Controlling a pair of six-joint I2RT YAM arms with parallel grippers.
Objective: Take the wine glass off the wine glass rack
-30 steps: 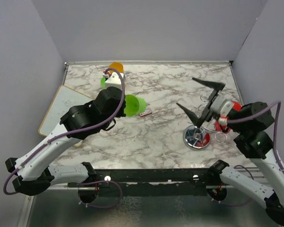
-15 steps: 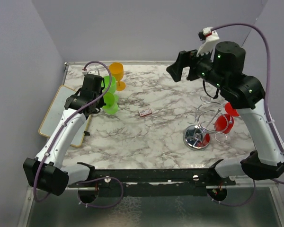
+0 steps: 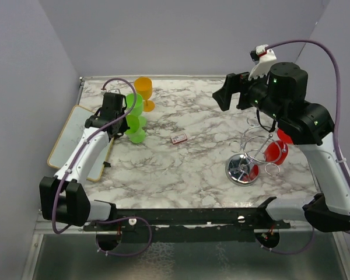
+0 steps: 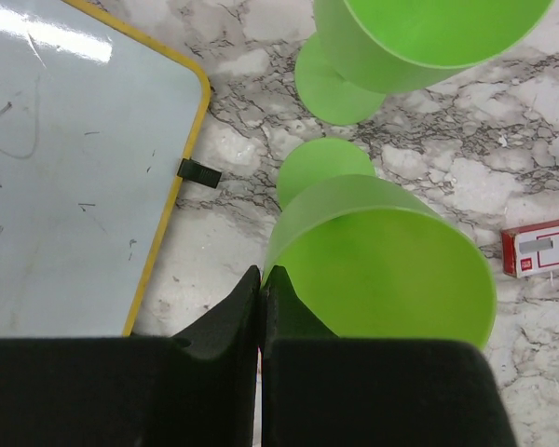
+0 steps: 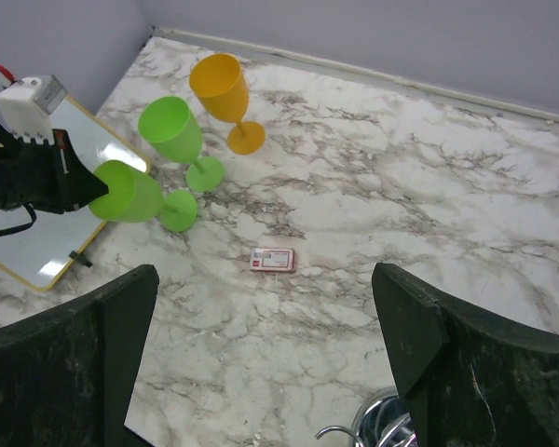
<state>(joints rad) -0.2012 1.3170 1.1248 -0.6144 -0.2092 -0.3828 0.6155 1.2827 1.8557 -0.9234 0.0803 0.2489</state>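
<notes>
The chrome wine glass rack (image 3: 254,146) stands at the right on its round shiny base (image 3: 242,170). A red wine glass (image 3: 274,151) hangs upside down from it, and a second red one (image 3: 284,135) shows behind. My right gripper (image 3: 232,93) is raised high over the back of the table, far from the rack, open wide and empty (image 5: 264,289). Only the rack's base edge (image 5: 382,430) shows in the right wrist view. My left gripper (image 3: 123,119) is shut on the rim of a tilted green wine glass (image 4: 382,270), one finger inside and one outside (image 4: 262,272).
An upright green glass (image 3: 134,104) and an orange glass (image 3: 143,90) stand at the back left beside the held one. A yellow-framed whiteboard (image 3: 76,140) lies at the left edge. A small red card (image 3: 178,139) lies mid-table. Grey walls enclose the table.
My right gripper has moved sideways high over the back of the table, empty. My left gripper has carried the green glass leftward to beside the other green glass.
</notes>
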